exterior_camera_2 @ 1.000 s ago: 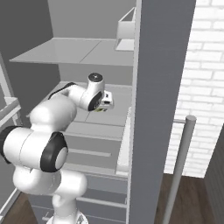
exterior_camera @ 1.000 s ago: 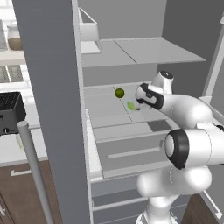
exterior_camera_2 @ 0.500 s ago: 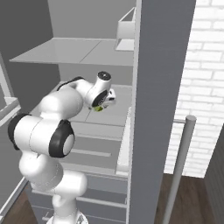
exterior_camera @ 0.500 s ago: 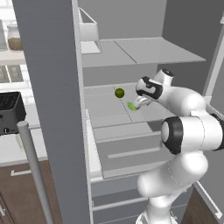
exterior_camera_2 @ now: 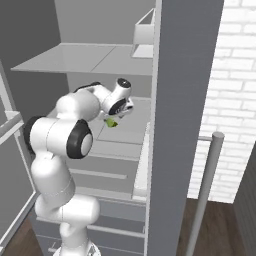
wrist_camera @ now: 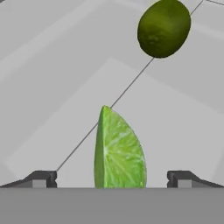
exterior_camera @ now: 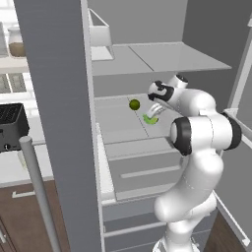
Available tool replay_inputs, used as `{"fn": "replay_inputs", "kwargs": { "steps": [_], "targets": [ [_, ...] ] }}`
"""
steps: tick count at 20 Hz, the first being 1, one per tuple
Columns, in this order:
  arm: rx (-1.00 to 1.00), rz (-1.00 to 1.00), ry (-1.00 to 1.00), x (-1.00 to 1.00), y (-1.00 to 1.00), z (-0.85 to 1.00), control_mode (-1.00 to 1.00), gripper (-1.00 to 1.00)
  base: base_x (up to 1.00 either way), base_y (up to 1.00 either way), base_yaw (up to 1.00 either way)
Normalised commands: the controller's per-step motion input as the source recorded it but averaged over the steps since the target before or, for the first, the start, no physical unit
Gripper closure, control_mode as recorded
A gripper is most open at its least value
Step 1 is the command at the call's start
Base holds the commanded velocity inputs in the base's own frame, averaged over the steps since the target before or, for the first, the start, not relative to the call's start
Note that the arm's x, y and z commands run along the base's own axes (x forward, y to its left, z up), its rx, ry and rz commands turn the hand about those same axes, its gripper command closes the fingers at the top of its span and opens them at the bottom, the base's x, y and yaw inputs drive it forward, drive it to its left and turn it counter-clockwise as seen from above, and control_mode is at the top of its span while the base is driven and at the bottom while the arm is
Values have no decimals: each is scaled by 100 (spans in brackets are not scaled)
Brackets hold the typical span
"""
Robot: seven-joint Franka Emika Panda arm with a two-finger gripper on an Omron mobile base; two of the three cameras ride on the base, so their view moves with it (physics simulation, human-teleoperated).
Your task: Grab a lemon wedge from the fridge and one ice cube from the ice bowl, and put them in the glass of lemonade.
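The arm reaches into the open fridge [exterior_camera: 64, 123], its hand lowered over the middle shelf [exterior_camera: 118, 120]. The fingers [wrist_camera: 43, 178] stand wide apart, one tip at each side of the hand view, and the lemon wedge [wrist_camera: 119, 151] sits between them, touching neither. The wedge stands on the shelf with its pale cut face turned toward the camera and its point up; in the left base view it shows as a small bright green slice [exterior_camera: 150, 118] just under the hand, and in the right base view a bit of green [exterior_camera_2: 111, 122] peeks out below the wrist. The gripper [exterior_camera: 156, 110] hangs right over the wedge, close to the shelf, but nothing is clamped. Beyond the wedge, farther back on the same shelf, lies a dark olive round fruit [wrist_camera: 163, 28], apart from the wedge; from the left base it sits to the left of the hand [exterior_camera: 134, 104]. A thin seam in the shelf runs diagonally past the wedge toward the fruit. Above, there is an upper shelf [exterior_camera: 157, 56], and a pale open box [exterior_camera: 101, 32] on the inside of the open left door. Below the middle shelf are the drawers [exterior_camera: 147, 170]. Left of the fridge, a black toaster [exterior_camera: 11, 125] rests on the surface, and a long bar handle [exterior_camera: 37, 187] stands in the foreground on the open door.
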Motion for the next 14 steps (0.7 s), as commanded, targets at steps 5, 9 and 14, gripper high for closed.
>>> {"fn": "replay_inputs", "kwargs": {
  "steps": [5, 9, 14],
  "targets": [
    [-1, 12, 1, 22, 5, -27, -100, -100, 0, 0, 0],
    [0, 11, 0, -3, 15, 0, -100, -100, 0, 0, 0],
    [0, 14, 0, 0, 18, -24, -100, -100, 0, 0, 0]
  ]
}}
